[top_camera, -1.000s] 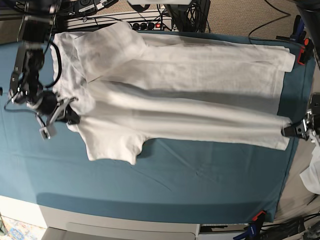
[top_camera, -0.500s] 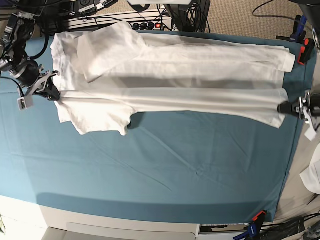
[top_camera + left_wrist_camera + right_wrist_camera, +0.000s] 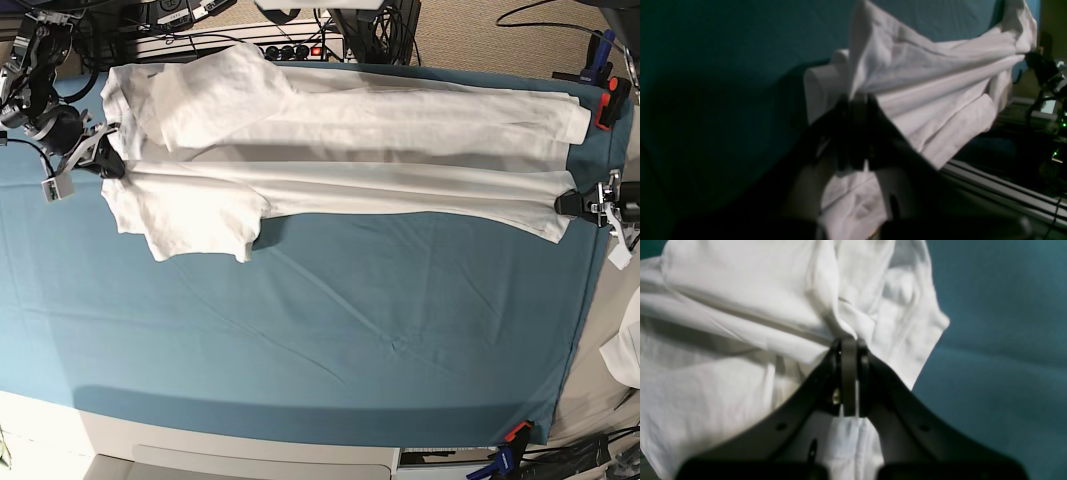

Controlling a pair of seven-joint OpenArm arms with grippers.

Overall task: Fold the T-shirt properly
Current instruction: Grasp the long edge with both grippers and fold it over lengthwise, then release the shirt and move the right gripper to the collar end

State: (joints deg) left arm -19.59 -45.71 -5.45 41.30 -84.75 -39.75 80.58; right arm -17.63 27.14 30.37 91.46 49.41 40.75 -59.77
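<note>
Both grippers — left gripper [image 3: 568,204], right gripper [image 3: 108,165] — pinch T-shirt [image 3: 370,150].

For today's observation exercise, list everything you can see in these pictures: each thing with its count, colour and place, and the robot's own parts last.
T-shirt: one, white, stretched lengthwise across the far half of the table, one sleeve lying on the cloth at the base view's left.
Table cloth: one, teal, covering the table.
Clamps: two seen, orange and black, on the cloth's right edge, far and near corners.
Power strip: one, dark with a red light, behind the table.
White fabric: one piece, off the table's right edge.
Left pincer: one, black, shut on the T-shirt's hem end.
Right pincer: one, black, shut on the T-shirt's shoulder end.
</note>
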